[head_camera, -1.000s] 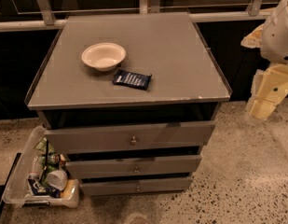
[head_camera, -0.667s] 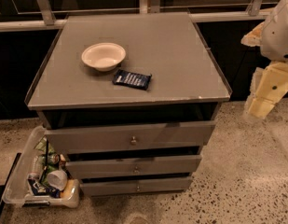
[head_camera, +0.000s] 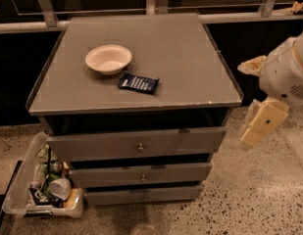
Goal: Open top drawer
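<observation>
The wide matte-grey top drawer (head_camera: 92, 146), with a small round metal knob (head_camera: 139, 147) at its centre, sits directly under the grey cabinet top (head_camera: 190, 58), a dark gap above its front panel. Two shallower grey drawers (head_camera: 141, 174) lie below it. On the cabinet top, a round white bowl (head_camera: 108, 58) stands toward the left edge, and a dark blue flat packet (head_camera: 138, 83) lies just beside it, nearer the front edge. The cream-fingered gripper (head_camera: 246, 104) hangs off the cabinet's front right corner, jaws wide, holding nothing. A clear plastic bin (head_camera: 23, 180) of containers sits on the floor at the left.
</observation>
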